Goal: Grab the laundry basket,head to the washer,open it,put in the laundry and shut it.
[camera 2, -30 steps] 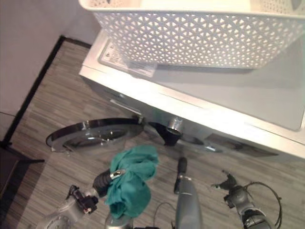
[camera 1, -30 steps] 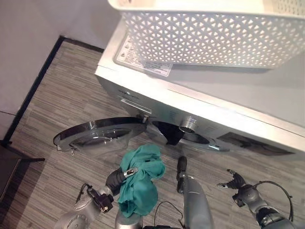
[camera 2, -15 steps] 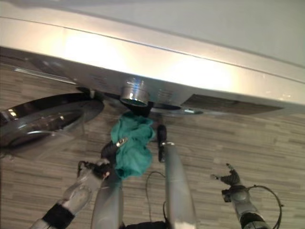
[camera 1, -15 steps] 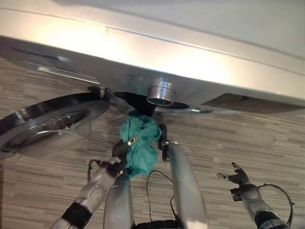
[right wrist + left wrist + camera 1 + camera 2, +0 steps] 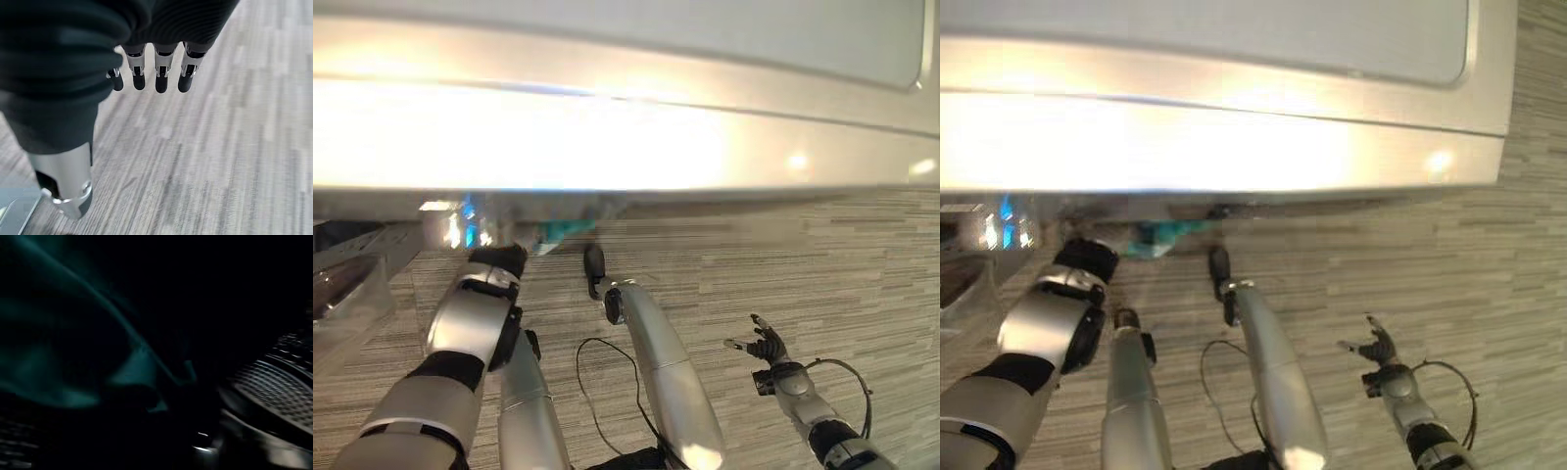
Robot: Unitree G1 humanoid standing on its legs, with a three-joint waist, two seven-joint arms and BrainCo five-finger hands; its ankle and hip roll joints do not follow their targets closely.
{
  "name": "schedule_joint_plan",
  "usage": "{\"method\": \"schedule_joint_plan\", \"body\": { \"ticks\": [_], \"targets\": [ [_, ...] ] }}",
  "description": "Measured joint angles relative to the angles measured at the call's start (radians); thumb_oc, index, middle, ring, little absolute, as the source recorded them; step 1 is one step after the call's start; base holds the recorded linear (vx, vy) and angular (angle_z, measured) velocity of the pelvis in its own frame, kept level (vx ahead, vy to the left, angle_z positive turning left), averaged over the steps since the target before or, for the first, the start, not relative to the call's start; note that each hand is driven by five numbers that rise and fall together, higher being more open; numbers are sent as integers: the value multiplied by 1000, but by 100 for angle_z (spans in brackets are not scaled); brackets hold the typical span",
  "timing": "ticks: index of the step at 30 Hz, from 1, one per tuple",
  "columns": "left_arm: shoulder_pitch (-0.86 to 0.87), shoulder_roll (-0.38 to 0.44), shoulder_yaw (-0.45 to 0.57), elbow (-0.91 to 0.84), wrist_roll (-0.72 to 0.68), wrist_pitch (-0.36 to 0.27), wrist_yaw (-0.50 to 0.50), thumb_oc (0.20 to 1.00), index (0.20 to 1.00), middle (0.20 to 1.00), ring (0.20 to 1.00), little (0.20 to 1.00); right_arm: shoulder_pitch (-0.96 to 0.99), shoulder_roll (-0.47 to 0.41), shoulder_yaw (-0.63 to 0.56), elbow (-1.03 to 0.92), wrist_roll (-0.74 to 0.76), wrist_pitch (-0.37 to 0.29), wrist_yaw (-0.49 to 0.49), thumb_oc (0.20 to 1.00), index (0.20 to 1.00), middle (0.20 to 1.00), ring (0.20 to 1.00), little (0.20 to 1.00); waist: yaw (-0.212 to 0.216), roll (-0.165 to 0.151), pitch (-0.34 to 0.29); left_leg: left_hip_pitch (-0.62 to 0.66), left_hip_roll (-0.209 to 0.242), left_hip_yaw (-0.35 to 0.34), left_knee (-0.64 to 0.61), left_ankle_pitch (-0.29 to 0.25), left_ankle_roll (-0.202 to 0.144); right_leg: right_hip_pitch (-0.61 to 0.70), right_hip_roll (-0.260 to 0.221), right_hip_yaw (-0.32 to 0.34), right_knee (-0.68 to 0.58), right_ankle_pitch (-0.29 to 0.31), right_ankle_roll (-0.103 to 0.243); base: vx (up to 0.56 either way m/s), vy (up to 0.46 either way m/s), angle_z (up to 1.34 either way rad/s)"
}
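My left hand is hidden under the washer [image 5: 607,147] front with the green cloth [image 5: 563,228]; I cannot tell its grip. My right hand [image 5: 764,346] hangs relaxed and empty over the floor [image 5: 803,255], far right of the cloth.

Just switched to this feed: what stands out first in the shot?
The washer's bright front edge spans the top of the head views. Under it, the left arm reaches in, a scrap of teal cloth showing at the edge and again in the dark left wrist view. The right hand hangs open over the striped floor.

left arm: reaching forward, hand hidden | right hand [image 5: 766,345]: low at side, fingers [image 5: 161,78] relaxed
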Motion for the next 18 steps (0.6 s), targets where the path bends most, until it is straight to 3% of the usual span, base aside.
{"method": "schedule_joint_plan", "body": {
  "ticks": [1, 3, 4, 6, 9, 13, 15, 18],
  "targets": [
    [4, 4, -11, 1, 7, -29, -3, 200, 200, 200, 200, 200, 1, 0, -3, 16, 8, 1, 0, 1000, 1000, 1000, 1000, 1000, 1, 0, 0, 1, 3, 1, -5, 12, -22, 0, 0, -3, -2, 6, -12, 150, -28, 3],
    [-49, 14, -43, 115, 4, -33, 18, 200, 200, 200, 200, 200, -21, 5, 2, 71, 30, 4, 11, 1000, 1000, 1000, 1000, 1000, -5, 0, 0, 9, 8, 6, 21, 1, -19, 13, 4, -7, 3, -37, 0, 81, -19, 6],
    [-66, 25, -127, 190, 0, -26, 44, 200, 200, 200, 200, 200, -19, 2, -9, 79, 65, 0, 17, 1000, 1000, 1000, 1000, 1000, -5, -2, -2, -5, 17, 2, 43, -11, -43, 9, 5, -18, 23, -29, -18, 23, -30, 5],
    [-117, 38, -159, 198, -19, -29, 69, 200, 200, 200, 200, 200, -21, 0, -30, 77, 94, -4, 18, 1000, 1000, 1000, 1000, 1000, -4, -3, -3, -30, 14, 6, 47, -12, -45, -16, 0, -22, 21, -20, -21, 21, -28, 9],
    [-254, 104, -286, 177, -24, -30, 96, 200, 200, 200, 200, 200, -28, 5, -86, 72, 167, -17, 21, 1000, 1000, 1000, 1000, 1000, 3, -3, -3, -150, 14, -2, 103, -11, -49, -112, -4, -30, 27, 15, -11, -1, -16, -2],
    [-320, 153, -254, -81, -29, -80, 114, 200, 200, 200, 200, 200, -14, 9, -79, -6, 205, -18, 34, 1000, 1000, 1000, 1000, 1000, 28, -1, -1, -275, 10, -37, 143, -10, -48, -201, -10, -63, -5, 42, 34, -27, -6, -11],
    [-271, 115, -190, -175, -18, -131, 116, 200, 200, 200, 200, 200, 30, 6, -74, -106, 205, -25, 39, 1000, 1000, 1000, 1000, 1000, 34, 0, -1, -287, -17, -61, 177, -15, -35, -201, -14, -71, -11, 50, 46, -31, 21, -5],
    [-241, 43, -130, -149, -7, -153, 130, 200, 200, 200, 200, 200, 44, -3, -61, -132, 205, -39, 38, 1000, 1000, 1000, 1000, 1000, 43, 17, -2, -309, -31, -34, 239, -36, -7, -207, -15, -69, -3, 48, 60, -37, 29, -4]
  ]
}}
